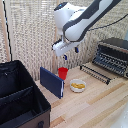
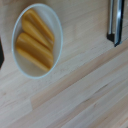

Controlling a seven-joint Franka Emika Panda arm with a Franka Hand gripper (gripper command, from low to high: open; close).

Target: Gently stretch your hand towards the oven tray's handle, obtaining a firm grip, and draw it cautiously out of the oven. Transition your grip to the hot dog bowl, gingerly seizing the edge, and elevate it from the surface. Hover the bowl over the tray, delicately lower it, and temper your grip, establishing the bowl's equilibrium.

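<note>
The hot dog bowl (image 1: 77, 86) is a small white bowl holding yellow-orange food and stands on the wooden table. It fills much of the wrist view (image 2: 37, 40). The oven (image 1: 114, 55) stands at the exterior view's right with its front open. The oven tray (image 1: 96, 73), a dark wire rack, sticks out of the oven over the table. Its handle (image 1: 92, 75) is the front bar, and a dark bar also shows in the wrist view (image 2: 115, 22). My gripper (image 1: 70, 53) hangs open and empty well above the bowl and holds nothing.
A red cup (image 1: 62, 73) stands behind the bowl. A dark blue flat box (image 1: 52, 82) stands upright beside the cup. A large black fabric bin (image 1: 20, 97) fills the exterior view's left. A woven screen (image 1: 35, 30) forms the back wall.
</note>
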